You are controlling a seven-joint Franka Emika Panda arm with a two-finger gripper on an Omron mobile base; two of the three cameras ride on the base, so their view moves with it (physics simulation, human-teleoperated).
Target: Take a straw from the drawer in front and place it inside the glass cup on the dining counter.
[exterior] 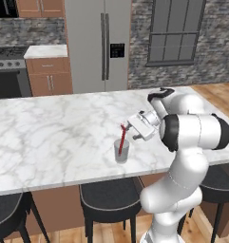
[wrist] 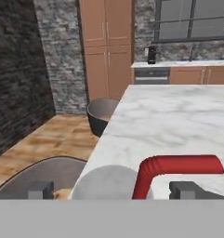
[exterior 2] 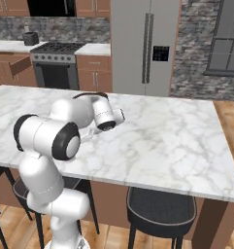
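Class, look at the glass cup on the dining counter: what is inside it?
The red straw stands in the glass cup, its bent end above the rim. The cup's bottom is too blurred to make out.

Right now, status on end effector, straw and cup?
End effector open, level with straw top. Straw standing in glass cup on dining counter, bent end just beyond fingertips, not gripped. Nothing in the way.

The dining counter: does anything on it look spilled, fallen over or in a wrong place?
Nothing stands out. The glass cup stands upright near the front edge of the dining counter, with the straw leaning inside it, bent end up. The gripper is open beside the straw's top. No spill is visible.
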